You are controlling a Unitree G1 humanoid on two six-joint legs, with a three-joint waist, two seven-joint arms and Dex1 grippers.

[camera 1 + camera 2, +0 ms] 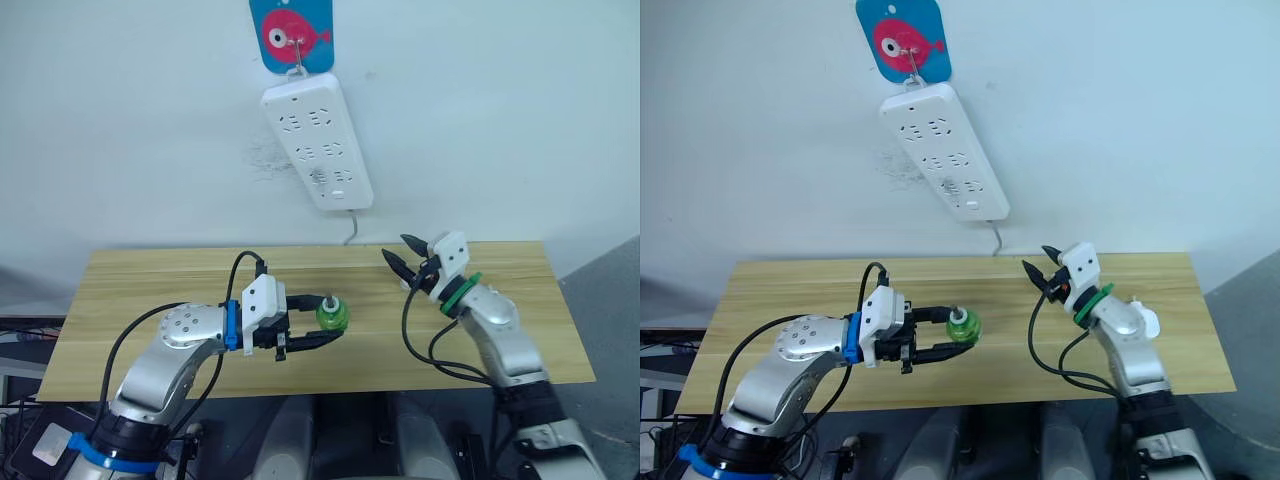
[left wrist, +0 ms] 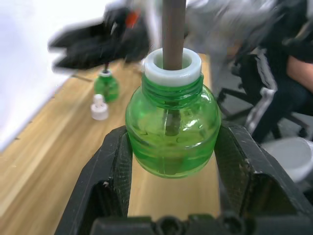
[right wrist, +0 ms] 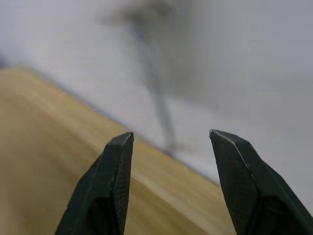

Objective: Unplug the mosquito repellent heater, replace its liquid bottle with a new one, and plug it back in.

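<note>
My left gripper (image 1: 330, 318) is shut on a small translucent green liquid bottle (image 2: 171, 132) with a white neck and a brown wick, held well above the middle of the wooden table (image 1: 150, 290). I cannot tell whether it is the old bottle or the new one. In the left wrist view a second green bottle (image 2: 106, 85) stands further along the table with a loose white cap (image 2: 99, 107) beside it. My right gripper (image 1: 403, 255) hangs open and empty over the table's far right. A white rounded shape (image 1: 1146, 322) beside my right forearm may be the heater.
A long white power strip (image 1: 317, 143) hangs slanted on the wall from a metal hook on a blue card with a red fish, its cord (image 1: 352, 228) dropping behind the table. None of its sockets holds a plug. A person sits beyond the table's end (image 2: 293, 63).
</note>
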